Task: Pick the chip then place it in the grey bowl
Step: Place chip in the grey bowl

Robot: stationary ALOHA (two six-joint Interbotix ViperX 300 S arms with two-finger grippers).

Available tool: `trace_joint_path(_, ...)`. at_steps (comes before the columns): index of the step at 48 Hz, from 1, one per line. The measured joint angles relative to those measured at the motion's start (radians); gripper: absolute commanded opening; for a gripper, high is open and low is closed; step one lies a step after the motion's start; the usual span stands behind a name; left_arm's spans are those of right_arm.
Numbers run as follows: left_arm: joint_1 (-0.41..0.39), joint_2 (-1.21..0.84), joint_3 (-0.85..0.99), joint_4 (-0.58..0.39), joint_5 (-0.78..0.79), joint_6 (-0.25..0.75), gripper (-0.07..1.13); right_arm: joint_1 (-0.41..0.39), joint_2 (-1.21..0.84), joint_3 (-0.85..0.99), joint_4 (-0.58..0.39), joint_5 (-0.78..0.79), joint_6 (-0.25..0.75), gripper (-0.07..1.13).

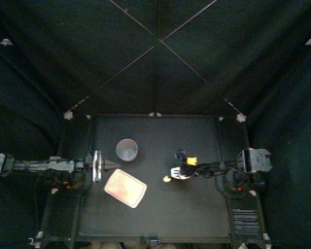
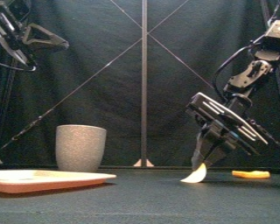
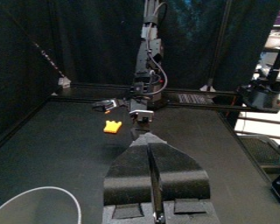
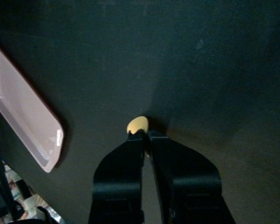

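The right fingers (image 4: 129, 149) are almost shut and pinch the chip (image 4: 139, 125) at their tips. The chip is pale yellow and curved. It sits just under the fingertips. In the front view its low edge is down at the surface (image 2: 130, 197), touching it or very nearly. The right arm (image 2: 257, 61) comes in from the right and bends down, so these fingers point down near the middle of the surface. The grey bowl (image 2: 80, 147) stands upright, well off to the left of the right fingers and a bit farther back. It is apart from the chip. The pink tray (image 1: 124, 186) lies flat, also to the left of the right fingers and nearer the front than the bowl. A small orange toy (image 2: 252, 174) lies on the surface on the other side of the right fingers, close by, and nothing holds it. The left fingers (image 3: 136, 171) are shut together with nothing between them. They hang up off the surface at its left side, far from the chip. The bowl is close beside them, and only part of its rim shows in the left wrist view. The left fingers point across the surface toward the orange toy and the right fingers.
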Motion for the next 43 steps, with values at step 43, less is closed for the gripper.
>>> trace_joint_path(43,0.02,0.0,0.009,0.0,0.0,0.002,-0.02,-0.218,0.255,-0.617,-0.574,-0.244,-0.003,0.41)
